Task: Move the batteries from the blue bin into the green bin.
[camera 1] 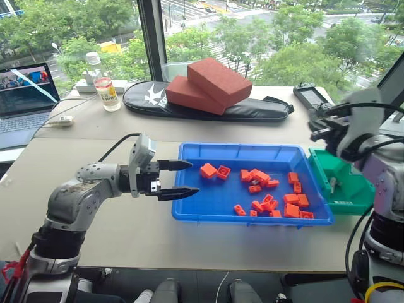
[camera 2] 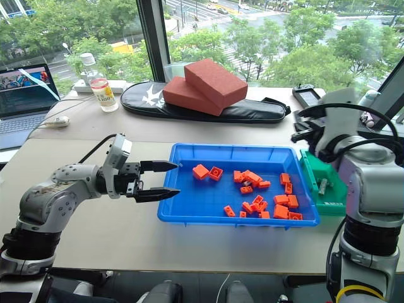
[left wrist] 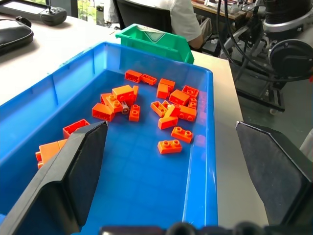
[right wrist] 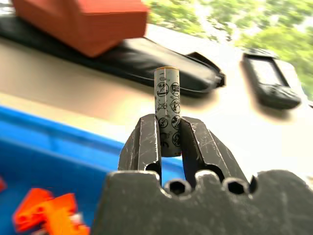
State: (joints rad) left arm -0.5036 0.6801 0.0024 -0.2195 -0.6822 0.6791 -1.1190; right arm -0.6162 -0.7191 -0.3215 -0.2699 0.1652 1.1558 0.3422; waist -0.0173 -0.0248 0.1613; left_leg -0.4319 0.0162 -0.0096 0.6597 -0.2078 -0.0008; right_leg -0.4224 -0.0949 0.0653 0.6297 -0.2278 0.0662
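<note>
The blue bin (camera 1: 208,205) lies on the table with orange toy bricks (camera 1: 271,196) scattered inside. A small dark cylinder (left wrist: 125,108), seemingly a battery, lies among the bricks. The green bin (camera 1: 347,196) adjoins the blue bin's right end, and one battery (camera 1: 332,184) rests in it. My right gripper (right wrist: 168,126) is raised above the green bin's far end. It is shut on a silvery-grey battery (right wrist: 167,98) that stands up between its fingers. At the blue bin's left rim my left gripper (camera 1: 194,177) hovers open, pointing right, with nothing in it.
Two red foam blocks (camera 1: 208,85) lie on a black bag (camera 1: 208,107) at the back. A black handheld controller (camera 1: 312,98) sits at the back right. A bottle (camera 1: 106,85) and a laptop (camera 1: 25,95) stand at the back left.
</note>
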